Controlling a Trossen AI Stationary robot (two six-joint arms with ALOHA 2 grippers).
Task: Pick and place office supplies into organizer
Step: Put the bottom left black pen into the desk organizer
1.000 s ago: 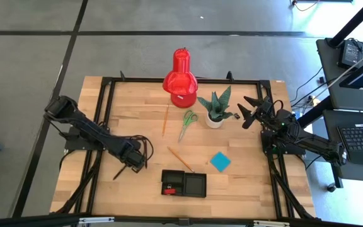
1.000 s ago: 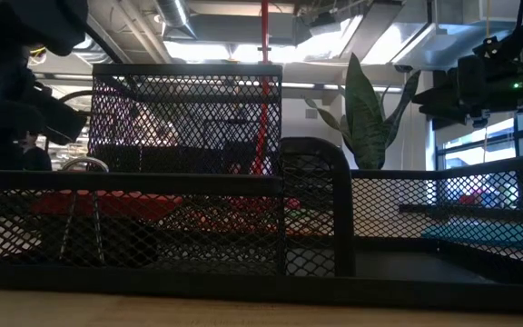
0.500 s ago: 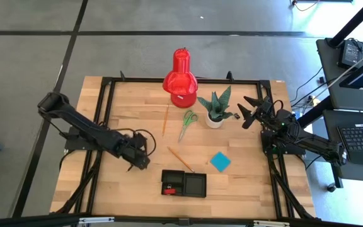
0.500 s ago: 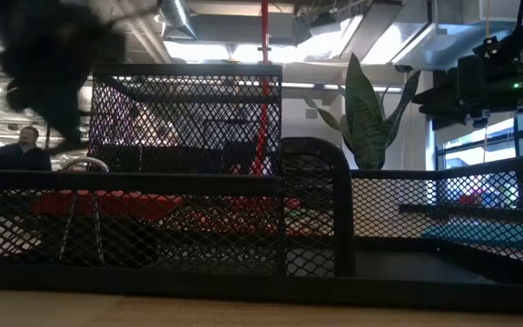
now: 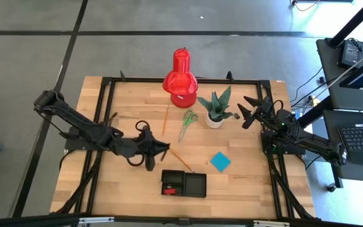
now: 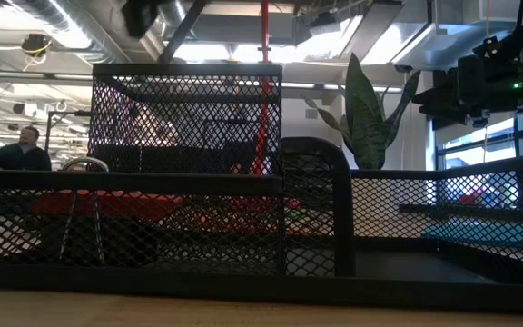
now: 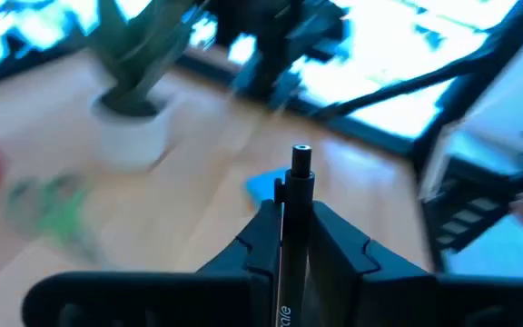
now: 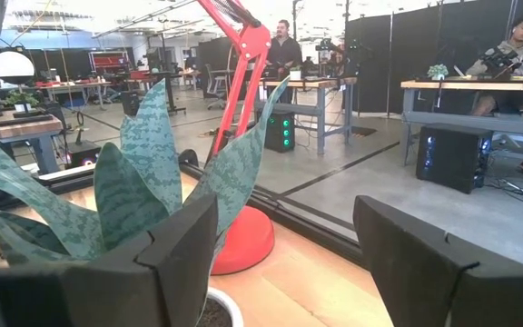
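My left gripper is shut on a black pen above the table, left of and beyond the organizer, a low black mesh tray that fills the low view. A small red piece lies in its left compartment. Two orange pencils, green-handled scissors and a blue note pad lie flat on the wood. My right gripper waits open at the table's right edge, beside the plant. My left gripper pinches the pen's barrel between its two fingers. The pen stands across the fingers, one end sticking up above them. The fingers come nearly level from the table's left, and the pen is lifted clear of the table.
A big red lamp stands at the far edge, and a white-potted green plant to its right, close to the scissors. Bare wood lies at the table's near left. A person shows in the room behind.
My left gripper has risen and gone toward the table's right edge, nearer the organizer. It has tipped from pointing down to nearly level and rolled. The black pen has come up off the table with it.
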